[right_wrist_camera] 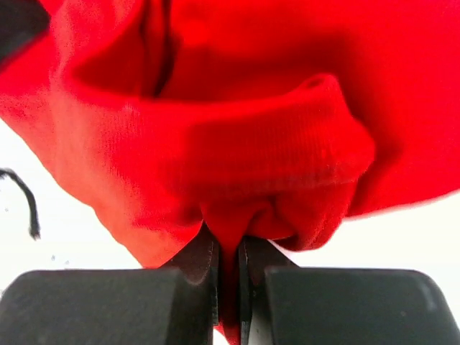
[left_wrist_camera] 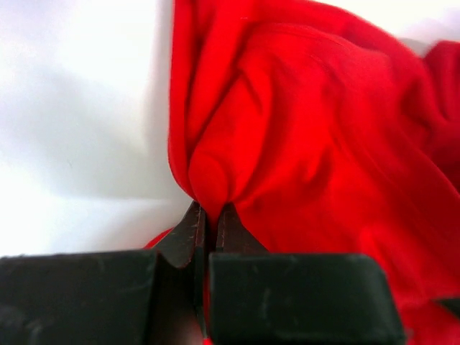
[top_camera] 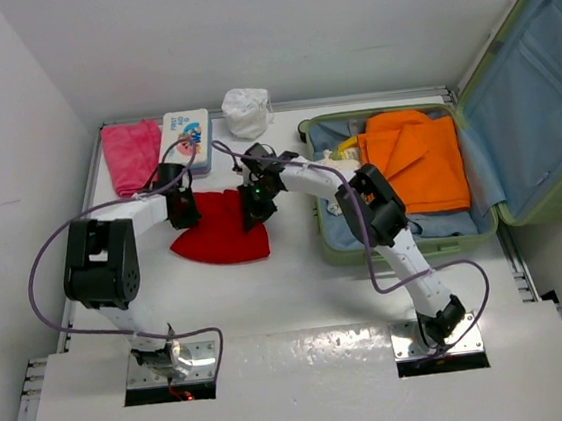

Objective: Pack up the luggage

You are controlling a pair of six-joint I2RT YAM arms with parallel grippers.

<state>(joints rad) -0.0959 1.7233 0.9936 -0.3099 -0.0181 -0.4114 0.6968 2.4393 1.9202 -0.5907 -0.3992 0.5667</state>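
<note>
left gripper (left_wrist_camera: 208,215) and right gripper (right_wrist_camera: 228,244) pinch red cloth (top_camera: 225,231), tips half hidden.

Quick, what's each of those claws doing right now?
Left gripper: shut on the red cloth.
Right gripper: shut on the same red cloth.
</note>
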